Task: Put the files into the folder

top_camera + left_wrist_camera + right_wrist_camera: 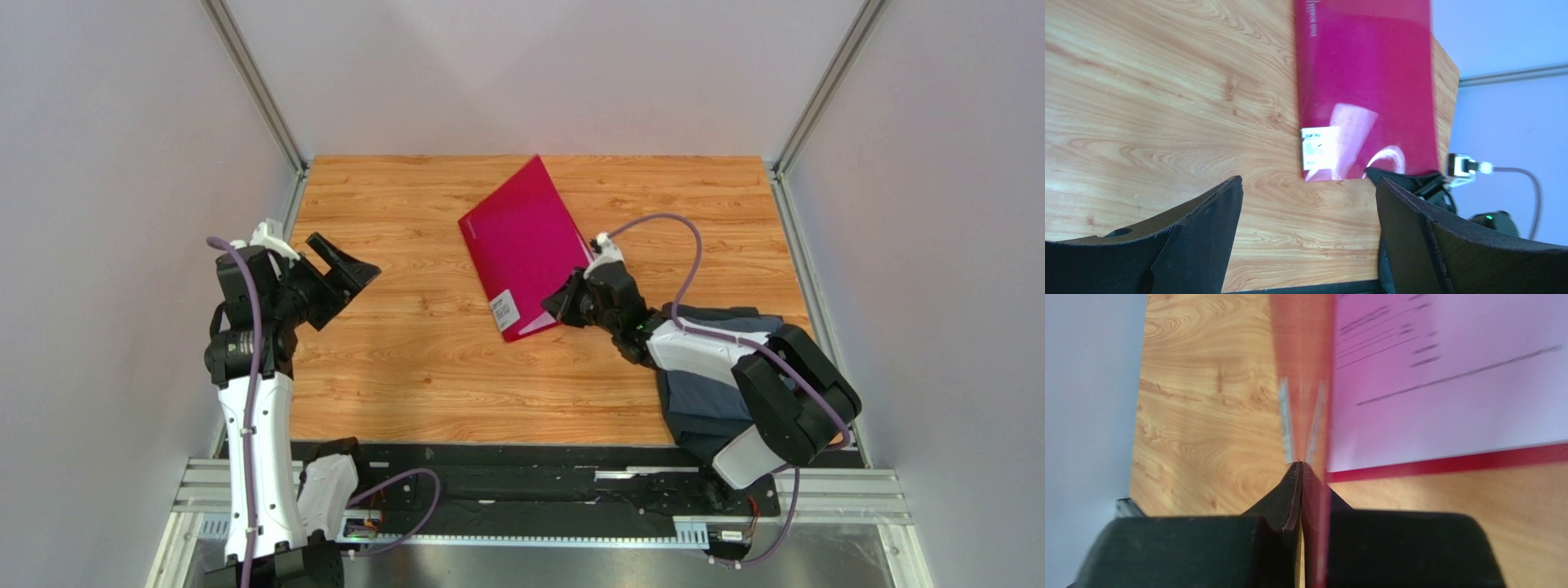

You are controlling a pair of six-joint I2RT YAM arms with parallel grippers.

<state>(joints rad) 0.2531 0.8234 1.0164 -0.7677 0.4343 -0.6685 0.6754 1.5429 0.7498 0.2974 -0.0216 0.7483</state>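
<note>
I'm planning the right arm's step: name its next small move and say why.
Probably lower the cover flat, then release. The right gripper is shut on the cover of the red folder, holding it raised edge-on, and a printed sheet already lies inside. The left gripper is open, apart from the folder.

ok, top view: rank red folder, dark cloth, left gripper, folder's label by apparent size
Largest: red folder and dark cloth, too close to rank; the right arm hides part of the cloth.
Then left gripper.
Smallest: label.
</note>
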